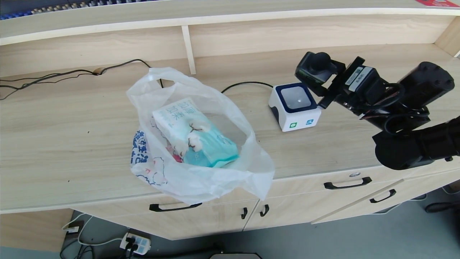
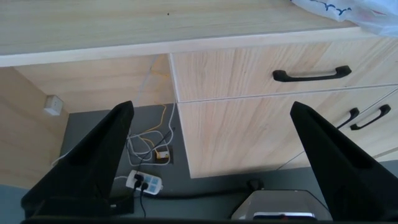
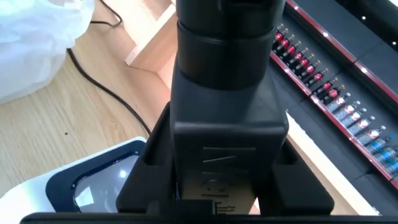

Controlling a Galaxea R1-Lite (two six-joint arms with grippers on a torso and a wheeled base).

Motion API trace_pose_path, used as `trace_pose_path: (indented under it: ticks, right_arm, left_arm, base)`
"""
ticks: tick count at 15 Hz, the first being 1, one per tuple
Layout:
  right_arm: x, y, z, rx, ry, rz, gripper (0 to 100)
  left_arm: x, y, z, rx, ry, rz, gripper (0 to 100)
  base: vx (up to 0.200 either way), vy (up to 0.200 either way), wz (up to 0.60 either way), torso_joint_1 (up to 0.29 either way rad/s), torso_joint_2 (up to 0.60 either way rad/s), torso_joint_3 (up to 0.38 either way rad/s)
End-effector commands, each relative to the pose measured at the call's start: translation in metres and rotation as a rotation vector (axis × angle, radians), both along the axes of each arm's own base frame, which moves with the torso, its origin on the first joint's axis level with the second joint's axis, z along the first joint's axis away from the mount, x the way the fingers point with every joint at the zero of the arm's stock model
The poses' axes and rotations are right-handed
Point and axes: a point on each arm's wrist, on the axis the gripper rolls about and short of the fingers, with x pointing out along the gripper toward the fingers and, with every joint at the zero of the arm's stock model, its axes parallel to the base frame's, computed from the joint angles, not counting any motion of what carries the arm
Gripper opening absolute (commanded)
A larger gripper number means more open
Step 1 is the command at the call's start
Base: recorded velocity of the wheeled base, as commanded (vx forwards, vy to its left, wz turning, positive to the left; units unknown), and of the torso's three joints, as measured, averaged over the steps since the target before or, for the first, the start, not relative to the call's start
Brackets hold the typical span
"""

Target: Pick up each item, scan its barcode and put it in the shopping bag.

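**Black container held at the scanner**

The counter point(image 1: 72, 136) carries the shopping bag point(image 1: 201, 180), its mouth gaping upward so drops go straight in. A tissue pack point(image 1: 194, 133) lies inside. Near it sits the scanner point(image 1: 294, 106), window up. My right gripper point(image 1: 331, 80) is clamped on a black container point(image 1: 316, 68) just above that window, I judge to show its barcode. My left gripper point(image 2: 211, 109) hangs spread and empty before the drawers point(image 2: 249, 74).
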Motion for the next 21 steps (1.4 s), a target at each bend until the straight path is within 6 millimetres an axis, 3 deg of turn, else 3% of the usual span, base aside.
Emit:
trace_pose_path:
  ticks: [1,4,9,11,13,14,17,21]
  right_arm:
    - [0.003,0.01,-0.008,-0.005,0.014,0.023,0]
    - [0.01,0.011,-0.022,0.007,0.03,0.031,0]
    - [0.01,0.01,-0.013,0.038,0.015,0.04,0]
    - [-0.005,0.011,0.005,0.086,-0.012,0.038,0]
    - [-0.043,0.029,0.026,0.228,0.022,0.028,0]
    - [-0.054,0.037,0.026,0.265,0.052,0.027,0]
    - [-0.092,0.06,0.003,0.446,0.281,0.03,0]
    - [-0.105,0.042,0.018,0.531,0.297,0.044,0]
  left_arm:
    - [0.0,0.0,0.0,-0.001,0.001,0.0,100]
    - [0.0,0.0,0.0,-0.001,0.001,0.0,100]
    - [0.0,0.0,0.0,-0.006,0.001,0.0,100]
    - [0.0,0.0,0.0,-0.006,0.002,0.0,100]
    - [0.0,0.0,0.0,0.002,0.001,0.0,100]
    - [0.0,0.0,0.0,0.002,0.002,0.0,100]
    - [0.0,0.0,0.0,0.001,0.004,0.0,100]
    - [0.0,0.0,0.0,-0.001,0.006,0.0,100]
  base:
    - [0.0,0.0,0.0,0.0,0.0,0.0]
    - [0.0,0.0,0.0,0.0,0.0,0.0]
    - [0.0,0.0,0.0,0.0,0.0,0.0]
    - [0.0,0.0,0.0,0.0,0.0,0.0]
    - [0.0,0.0,0.0,0.0,0.0,0.0]
    - [0.0,0.0,0.0,0.0,0.0,0.0]
    - [0.0,0.0,0.4,-0.002,0.0,0.002]
    - [0.0,0.0,0.6,0.001,0.0,0.001]
